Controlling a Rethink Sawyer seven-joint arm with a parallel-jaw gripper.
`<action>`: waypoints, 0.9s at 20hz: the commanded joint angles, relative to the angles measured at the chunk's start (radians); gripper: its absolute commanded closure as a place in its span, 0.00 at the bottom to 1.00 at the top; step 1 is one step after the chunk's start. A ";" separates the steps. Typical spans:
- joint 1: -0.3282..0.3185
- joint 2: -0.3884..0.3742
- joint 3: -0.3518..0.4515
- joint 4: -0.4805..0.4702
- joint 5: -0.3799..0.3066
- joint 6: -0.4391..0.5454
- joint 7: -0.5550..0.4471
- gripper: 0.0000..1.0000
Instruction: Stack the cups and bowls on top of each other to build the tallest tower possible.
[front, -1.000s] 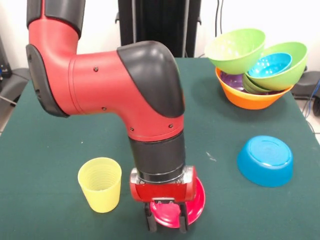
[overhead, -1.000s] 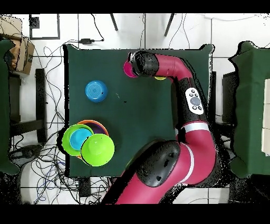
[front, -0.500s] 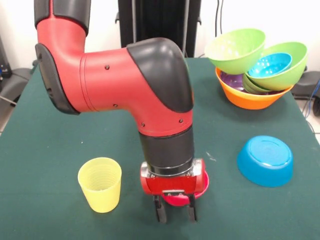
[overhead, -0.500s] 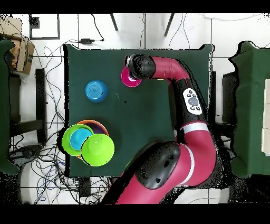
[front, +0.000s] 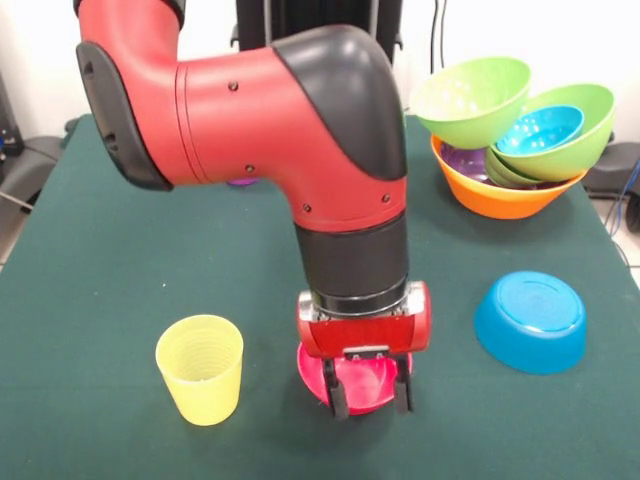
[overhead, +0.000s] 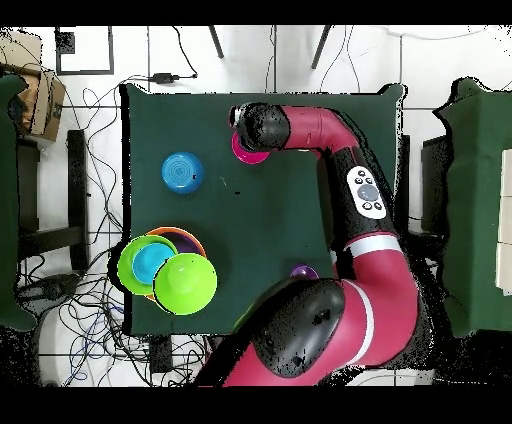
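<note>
My gripper (front: 369, 396) points down near the table's front edge, its fingers (front: 338, 399) open at the pink-red bowl (front: 362, 380), which sits low at the table surface. In the overhead view the gripper (overhead: 249, 136) covers most of that bowl (overhead: 246, 154). Left of it stands the ribbed yellow cup (front: 201, 368), upright. An upside-down blue bowl (front: 530, 320) lies to the right. The tower (front: 497, 196) at the back right is an orange bowl holding a purple bowl (front: 464, 160), lime green bowls (front: 470, 98) and a small blue bowl (front: 540, 129). The purple cup (overhead: 303, 271) peeks out beside the arm.
The big red arm (front: 290, 150) fills the middle of the front view and hides much of the table behind it. Cables and chairs surround the table (overhead: 265, 220) in the overhead view.
The gripper and the pink-red bowl have shifted together, away from the table's front edge and a little toward the blue bowl's side. The other bowls and the yellow cup have not moved.
</note>
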 joint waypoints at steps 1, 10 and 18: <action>0.026 -0.037 -0.037 0.059 -0.026 0.041 -0.048 0.00; 0.001 -0.042 -0.042 0.130 -0.043 -0.021 -0.043 0.00; -0.058 -0.128 -0.040 0.245 -0.040 0.009 -0.084 0.00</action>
